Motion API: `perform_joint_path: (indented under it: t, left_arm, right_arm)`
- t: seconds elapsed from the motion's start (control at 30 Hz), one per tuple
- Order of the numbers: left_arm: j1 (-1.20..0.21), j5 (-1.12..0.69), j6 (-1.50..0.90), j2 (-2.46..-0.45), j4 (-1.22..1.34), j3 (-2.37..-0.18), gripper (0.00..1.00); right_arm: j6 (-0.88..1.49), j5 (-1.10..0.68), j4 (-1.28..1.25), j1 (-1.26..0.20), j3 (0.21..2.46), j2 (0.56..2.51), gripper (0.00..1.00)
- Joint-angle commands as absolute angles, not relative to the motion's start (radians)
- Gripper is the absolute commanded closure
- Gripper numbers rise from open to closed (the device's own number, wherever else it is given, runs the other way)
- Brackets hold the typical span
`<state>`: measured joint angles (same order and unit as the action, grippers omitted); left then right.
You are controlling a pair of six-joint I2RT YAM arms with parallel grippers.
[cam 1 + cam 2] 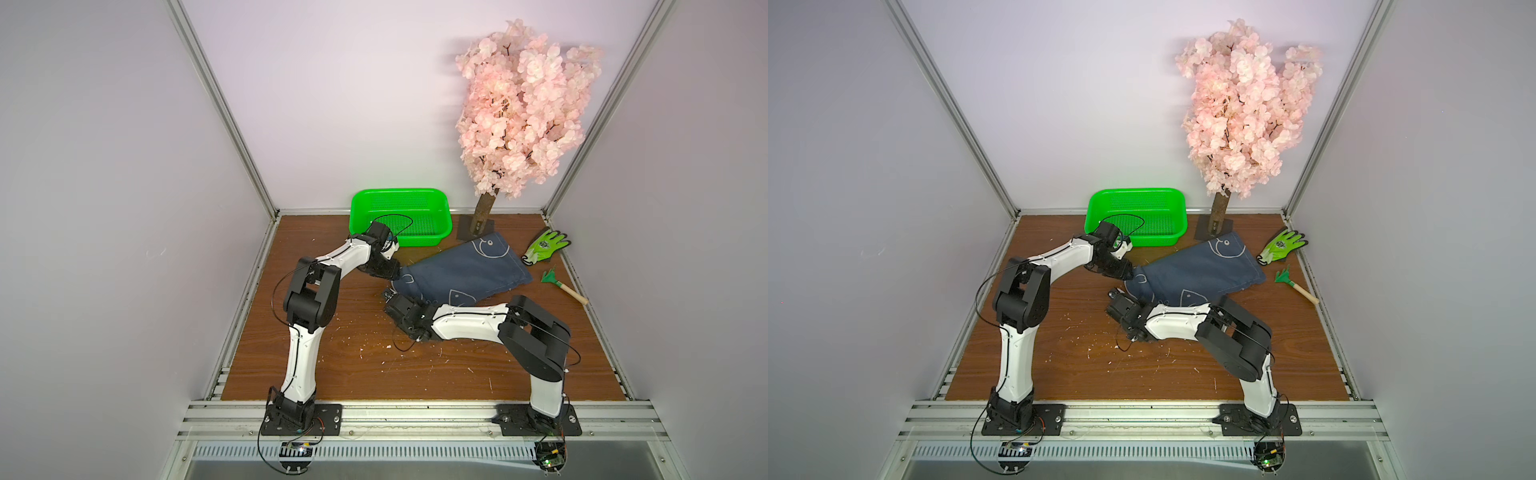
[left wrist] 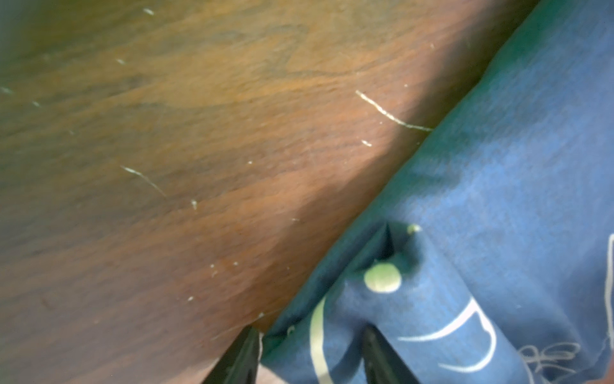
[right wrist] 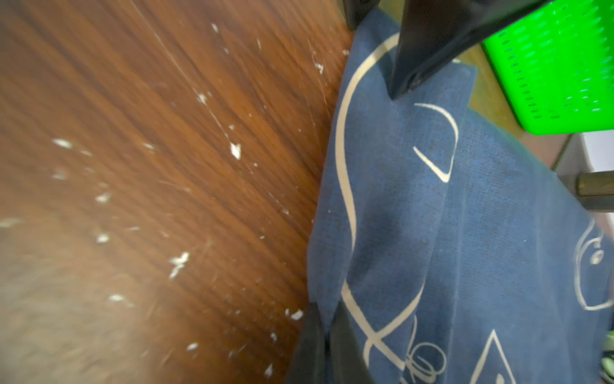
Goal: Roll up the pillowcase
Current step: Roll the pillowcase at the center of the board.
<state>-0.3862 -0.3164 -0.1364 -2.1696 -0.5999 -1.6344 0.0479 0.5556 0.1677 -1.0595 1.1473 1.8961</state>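
One pillowcase [image 1: 465, 270] edge lies pinched in right gripper [image 3: 327, 311], straddled by left gripper [image 2: 311, 332].

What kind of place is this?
Probably a lab robot cell: plain walls in an aluminium frame, left arm and right arm bolted to a rail, staged props like a fake tree and basket.

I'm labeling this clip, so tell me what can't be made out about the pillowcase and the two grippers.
- Pillowcase near edge: hidden under the right arm in both top views.
- Left gripper: fingers cut off by the left wrist view's edge; grip on the fold unclear.
- Right gripper: only tips show in the right wrist view; tiny, dark in both top views.
- Lettering: blurred and cut off in both wrist views.
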Motion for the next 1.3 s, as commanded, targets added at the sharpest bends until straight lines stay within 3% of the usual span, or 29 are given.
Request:
perform_joint_path:
  t: [0.0, 0.17, 0.43, 1.27]
  left_arm:
    - [-0.373, -0.275, -0.124, -2.17, -0.684, -1.645, 0.41]
    - [-0.351, -0.268, -0.119, -2.095, -0.684, -1.655, 0.36]
    - [-0.315, -0.247, -0.105, -2.002, -0.684, -1.65, 0.33]
    - [-0.316, -0.286, -0.043, -1.868, -0.68, -1.502, 0.33]
  right_arm:
    - [0.175, 0.372, 0.144, -1.055, 1.146, 1.806, 1.0]
    - [0.307, 0.153, -0.005, -1.031, 1.047, 1.748, 1.0]
    - [0.456, -0.048, -0.267, -0.957, 0.865, 1.658, 1.0]
    - [0.718, -0.515, -0.73, -0.604, 0.538, 1.596, 1.0]
